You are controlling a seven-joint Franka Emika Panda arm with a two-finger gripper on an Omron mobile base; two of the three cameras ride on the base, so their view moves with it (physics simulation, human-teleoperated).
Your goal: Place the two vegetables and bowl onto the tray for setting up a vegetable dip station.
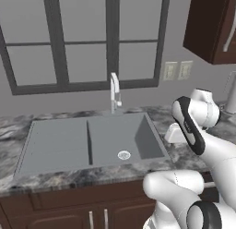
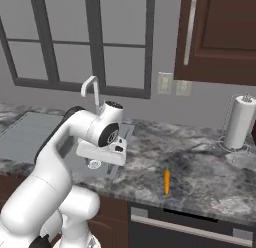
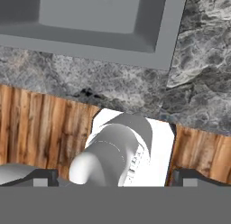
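Note:
A small orange carrot (image 2: 167, 181), one of the vegetables, lies on the dark marble counter (image 2: 200, 167) near its front edge. My gripper (image 3: 115, 179) is open, its two dark fingertips (image 3: 43, 177) far apart with nothing between them. It points down over the counter's front edge by the sink's near right corner. In the right base view the gripper (image 2: 100, 161) hangs well left of the carrot, apart from it. The bowl and the tray are out of view.
A grey double sink (image 1: 87, 140) with a chrome faucet (image 1: 115, 92) sits under the window. A paper towel roll (image 2: 239, 121) stands at the far right of the counter. Dark wall cabinets (image 2: 220, 37) hang above. The wooden floor (image 3: 40, 128) lies below the counter edge.

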